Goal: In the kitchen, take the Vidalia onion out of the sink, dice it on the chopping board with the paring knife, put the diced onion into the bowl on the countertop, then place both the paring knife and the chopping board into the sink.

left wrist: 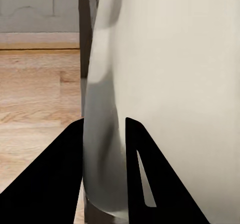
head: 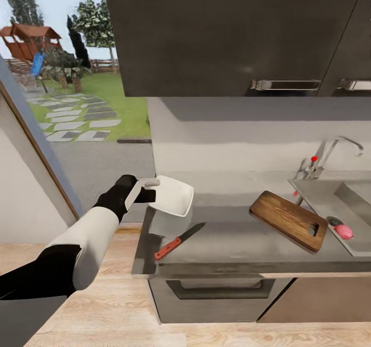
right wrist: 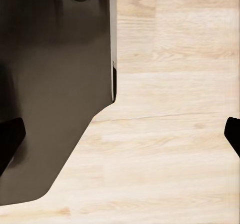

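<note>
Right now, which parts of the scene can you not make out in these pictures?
- Grey steel sink: head view, right part cut off by the picture edge.
- Shallow white bowl: left wrist view, too close; its full outline is unseen.
- Right hand: right wrist view, fingertips cut off at both edges.

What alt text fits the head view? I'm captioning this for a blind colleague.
The left gripper grips the rim of a white bowl, tilted above the left end of a grey countertop. On the countertop lie a paring knife and a chopping board overhanging the sink, where the onion lies by the drain.
</note>
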### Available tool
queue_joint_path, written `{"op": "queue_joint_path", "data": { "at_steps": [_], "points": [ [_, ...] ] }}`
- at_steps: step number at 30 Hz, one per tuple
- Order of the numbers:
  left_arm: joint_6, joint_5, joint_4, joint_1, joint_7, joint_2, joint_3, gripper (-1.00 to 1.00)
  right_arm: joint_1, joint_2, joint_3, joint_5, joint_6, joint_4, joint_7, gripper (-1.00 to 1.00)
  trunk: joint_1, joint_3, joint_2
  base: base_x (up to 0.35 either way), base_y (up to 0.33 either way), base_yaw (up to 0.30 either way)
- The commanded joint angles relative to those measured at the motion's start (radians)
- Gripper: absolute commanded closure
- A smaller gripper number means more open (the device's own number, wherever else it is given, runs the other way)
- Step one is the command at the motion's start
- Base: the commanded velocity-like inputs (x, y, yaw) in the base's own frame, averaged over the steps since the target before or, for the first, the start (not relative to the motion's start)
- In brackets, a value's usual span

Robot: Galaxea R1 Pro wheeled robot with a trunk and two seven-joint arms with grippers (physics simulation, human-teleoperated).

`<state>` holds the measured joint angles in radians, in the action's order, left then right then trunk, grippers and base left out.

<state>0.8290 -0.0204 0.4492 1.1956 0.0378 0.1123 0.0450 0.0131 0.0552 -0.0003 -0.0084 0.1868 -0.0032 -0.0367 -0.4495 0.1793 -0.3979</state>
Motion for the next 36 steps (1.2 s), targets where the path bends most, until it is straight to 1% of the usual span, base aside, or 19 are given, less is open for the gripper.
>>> {"op": "queue_joint_path", "data": {
  "at_steps": [1,2,3,4,5,6,7,8,12,16,21,24,29,36],
  "points": [
    [0.005,-0.003,0.000,0.001,-0.010,0.001,0.006,1.00,0.001,0.000,0.000,-0.001,0.003,0.001,-0.002,-1.00,-0.001,0.002,-0.002,0.000,-0.053,0.023],
    [0.006,-0.004,0.000,0.001,-0.022,0.000,0.008,1.00,0.001,0.000,0.000,-0.001,0.003,0.001,-0.002,-1.00,-0.001,0.002,-0.002,0.000,-0.042,0.019],
    [0.006,-0.004,0.000,0.001,-0.056,0.000,0.011,1.00,0.001,0.000,0.000,-0.001,0.003,0.001,-0.002,-1.00,-0.001,0.002,-0.002,0.000,-0.027,0.012],
    [0.007,-0.004,-0.002,0.001,-0.198,-0.006,0.021,1.00,0.001,0.000,0.000,-0.001,0.003,0.001,-0.002,-1.00,-0.001,0.002,-0.002,0.000,-0.009,0.004],
    [0.008,-0.004,-0.002,0.001,-0.228,-0.008,0.022,1.00,0.001,0.000,0.000,-0.001,0.003,0.001,-0.002,-1.00,-0.001,0.002,-0.002,0.000,-0.007,0.003],
    [0.008,-0.004,-0.002,0.001,-0.281,-0.012,0.024,1.00,0.001,0.000,0.000,-0.001,0.003,0.001,-0.002,-1.00,-0.001,0.002,-0.002,0.000,-0.005,0.002],
    [0.008,-0.004,-0.003,0.001,-0.318,-0.016,0.025,1.00,0.001,0.000,0.000,-0.001,0.003,0.001,-0.002,-1.00,-0.001,0.002,-0.002,0.000,-0.003,0.001],
    [0.008,-0.004,-0.004,0.001,-0.341,-0.018,0.026,1.00,0.001,0.000,0.000,-0.001,0.003,0.001,-0.002,-1.00,-0.001,0.002,-0.002,0.000,-0.002,0.001],
    [0.016,-0.004,-0.009,0.001,-0.372,-0.022,0.027,1.00,0.001,0.000,0.000,-0.001,0.003,0.001,-0.002,-1.00,-0.001,0.002,-0.002,0.000,0.000,0.000],
    [0.023,-0.004,-0.010,0.001,-0.381,-0.038,0.028,1.00,0.001,0.000,0.000,-0.001,0.003,0.001,-0.002,-1.00,-0.001,0.002,-0.002,0.000,0.000,0.000],
    [0.024,-0.004,-0.059,-0.001,-0.384,-0.075,0.029,1.00,0.001,0.000,0.000,-0.001,0.003,0.001,-0.002,-1.00,-0.001,0.002,-0.002,0.000,0.000,0.003],
    [0.024,-0.004,-0.071,-0.001,-0.384,-0.087,0.030,1.00,0.001,0.000,0.000,-0.001,0.003,0.001,-0.002,-1.00,-0.001,0.002,-0.002,0.000,0.000,0.121],
    [0.021,-0.004,-0.077,-0.001,-0.384,-0.090,0.030,1.00,0.001,0.000,0.000,-0.001,0.003,0.001,-0.002,-1.00,-0.001,0.002,-0.002,0.000,0.000,0.205],
    [0.017,-0.006,-0.078,-0.001,-0.382,-0.079,0.043,1.00,0.001,0.000,0.000,-0.001,0.003,0.001,-0.002,-1.00,-0.001,0.002,-0.002,0.000,0.000,0.118]
  ]
}}
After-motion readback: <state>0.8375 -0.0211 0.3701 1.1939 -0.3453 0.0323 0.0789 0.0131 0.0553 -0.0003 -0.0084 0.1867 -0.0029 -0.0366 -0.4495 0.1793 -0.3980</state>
